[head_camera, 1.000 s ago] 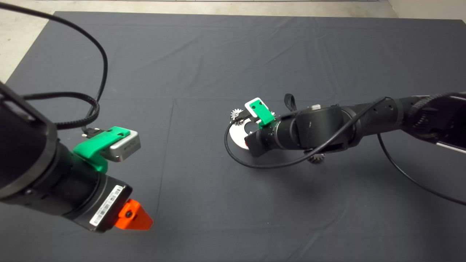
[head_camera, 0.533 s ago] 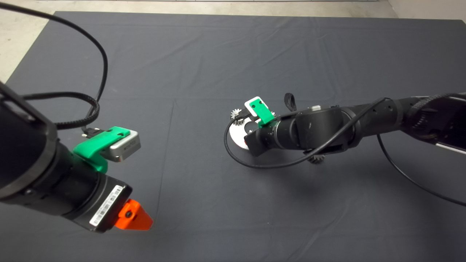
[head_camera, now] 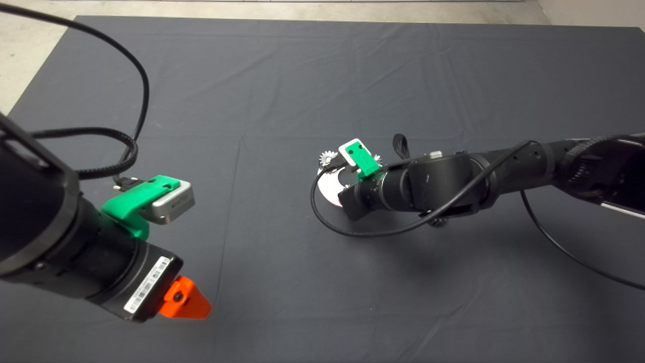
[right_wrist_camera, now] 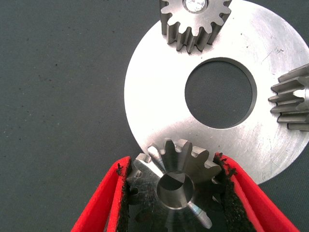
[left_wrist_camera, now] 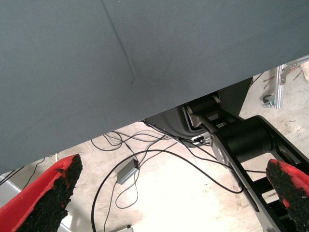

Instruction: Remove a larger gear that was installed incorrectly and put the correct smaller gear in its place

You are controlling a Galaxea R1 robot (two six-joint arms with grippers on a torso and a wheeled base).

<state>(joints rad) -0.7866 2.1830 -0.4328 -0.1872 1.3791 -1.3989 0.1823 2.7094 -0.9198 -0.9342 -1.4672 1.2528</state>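
Sitting flat: the larger gear (right_wrist_camera: pixel 176 174), at the rim of the silver disc (right_wrist_camera: pixel 154 92), half over the disc's edge and half over the dark mat (head_camera: pixel 302 75). Facing bore-up toward the wrist camera, with the round centre hole looking open and hollow. Having no real long axis, being round; turning axis standing upright out of the disc, teeth pointing outward all round.

Pinching it from two opposite sides: the right gripper (right_wrist_camera: pixel 171 162), black pads pressing against the tooth tips.

Comparing with a second ago: right arm sinking a little lower over the disc and now covering more of the smaller gear (head_camera: pixel 437 222), which is lying on the mat just beside the forearm, well apart from the disc. Probably meaning the grip is being settled rather than the lift begun, since the larger gear is not yet leaving the disc; removal still to come, replacement after that.

Flanking the disc's centre hole: two paler silvery gears (right_wrist_camera: pixel 195 21) (right_wrist_camera: pixel 292 104), untouched.

Waiting at the lower left, near the mat's edge: the left gripper (left_wrist_camera: pixel 174 166), fingers spread wide and holding nothing.
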